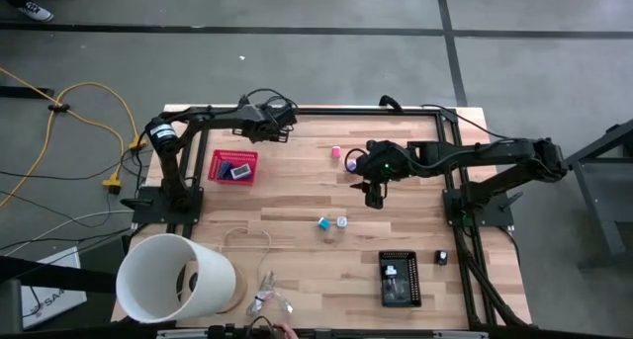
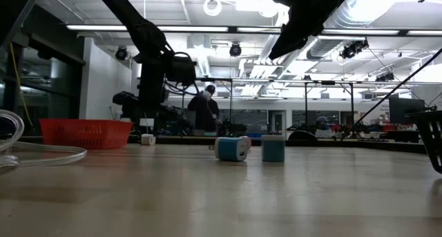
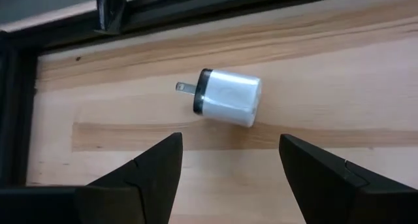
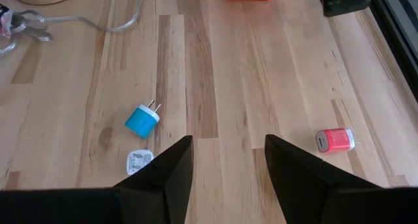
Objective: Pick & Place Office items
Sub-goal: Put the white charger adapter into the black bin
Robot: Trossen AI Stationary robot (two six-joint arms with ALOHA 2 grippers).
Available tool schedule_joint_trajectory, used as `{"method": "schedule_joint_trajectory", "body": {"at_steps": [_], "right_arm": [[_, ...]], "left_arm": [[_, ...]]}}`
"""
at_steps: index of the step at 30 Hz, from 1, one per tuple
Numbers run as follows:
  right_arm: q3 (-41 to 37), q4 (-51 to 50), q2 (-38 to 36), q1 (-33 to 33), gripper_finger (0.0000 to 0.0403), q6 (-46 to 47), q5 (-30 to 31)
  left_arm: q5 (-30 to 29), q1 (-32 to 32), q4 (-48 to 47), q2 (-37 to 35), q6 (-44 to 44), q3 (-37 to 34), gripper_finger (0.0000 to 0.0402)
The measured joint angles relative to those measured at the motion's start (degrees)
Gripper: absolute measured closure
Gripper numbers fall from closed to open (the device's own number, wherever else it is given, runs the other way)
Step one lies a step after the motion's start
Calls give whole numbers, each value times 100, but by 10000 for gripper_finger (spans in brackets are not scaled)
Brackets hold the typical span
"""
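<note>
TEXT: none showing legibly | LABELS: none | BRANDS: none | NUMBERS: none | SIGNS: nothing reading clearly on table, items or room beyond

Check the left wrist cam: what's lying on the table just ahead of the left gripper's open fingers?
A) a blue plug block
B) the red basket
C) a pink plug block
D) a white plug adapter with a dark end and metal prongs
D: the left wrist view shows a white plug adapter with a dark end and prongs lying on its side on the wood, beyond the open left gripper, untouched.
</note>
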Motion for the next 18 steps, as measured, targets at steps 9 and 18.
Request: {"method": "schedule_joint_trajectory", "body": {"at_steps": [9,18], "right_arm": [[1,5,0,1,227,-1,-1],[1,5,0,-1,227,-1,-1]], "left_arm": [[-440,-81,6,0,-95,0,156],[-324,59,28,0,-339,0,156]]}}
